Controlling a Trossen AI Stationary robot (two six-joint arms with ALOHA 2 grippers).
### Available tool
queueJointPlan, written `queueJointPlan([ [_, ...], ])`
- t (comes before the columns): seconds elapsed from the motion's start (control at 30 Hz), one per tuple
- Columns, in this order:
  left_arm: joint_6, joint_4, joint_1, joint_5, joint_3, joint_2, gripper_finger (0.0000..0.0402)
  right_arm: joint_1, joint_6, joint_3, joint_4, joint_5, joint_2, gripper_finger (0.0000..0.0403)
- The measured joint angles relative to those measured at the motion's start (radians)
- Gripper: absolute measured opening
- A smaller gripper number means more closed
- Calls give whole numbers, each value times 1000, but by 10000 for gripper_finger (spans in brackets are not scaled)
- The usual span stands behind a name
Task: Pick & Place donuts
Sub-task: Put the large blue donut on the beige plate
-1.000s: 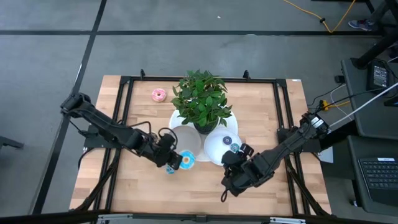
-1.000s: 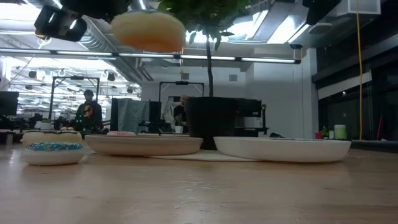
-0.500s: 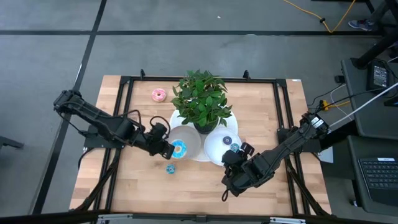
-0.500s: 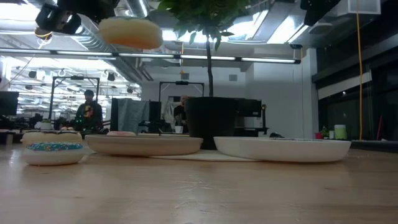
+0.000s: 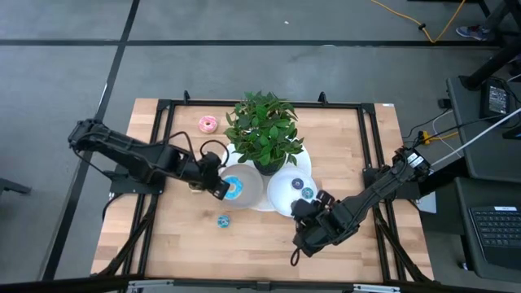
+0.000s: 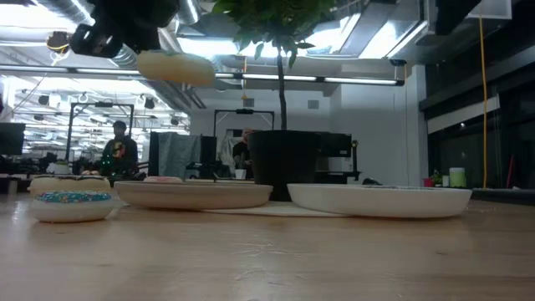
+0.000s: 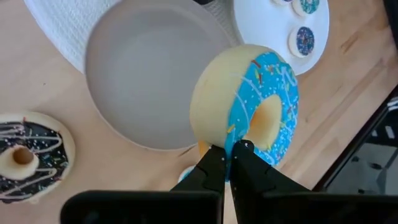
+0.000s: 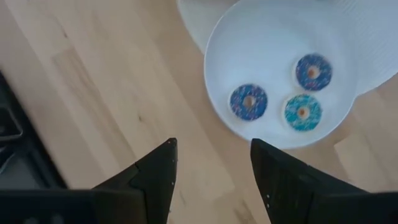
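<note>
Left of centre in the high view, the left claw (image 5: 218,185) pinches the rim of a large light-blue-iced toy donut with a pale dough body (image 7: 246,106), fingers pressed together on it. The donut hangs above the left edge of the round grey plate (image 5: 248,185); the plate's bare middle lies just rightward of the claw, so the coming placement appears to call for only a short carry to the right and a descent. In the left wrist view the ring is tilted on edge, its hole facing sideways rather than up, white drizzle and sprinkles on the icing.

Below it, toward lower centre, a mini blue-iced donut (image 5: 223,220) rests on the bare wooden table (image 5: 195,244). A chocolate-iced donut with white drizzle (image 7: 26,155) lies beside the grey plate.

Right of centre, the round white plate (image 8: 273,37) holds three mini donuts. The right claw (image 5: 303,236) waits lower right of that plate, fingers spread and empty.
</note>
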Motion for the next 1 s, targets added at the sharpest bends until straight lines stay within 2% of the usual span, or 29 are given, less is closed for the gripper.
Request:
queueJointPlan([
  [0.13,39,9,41,39,-42,-10,4,0,0,0,11,-55,0,204],
  [0.27,79,62,69,84,-109,-33,4,0,-2,0,36,-62,0,204],
  [0.63,216,362,143,205,-282,-70,4,0,-3,0,133,-64,1,204],
  [1.0,322,371,179,229,-306,-68,4,0,-3,0,197,-64,1,204],
])
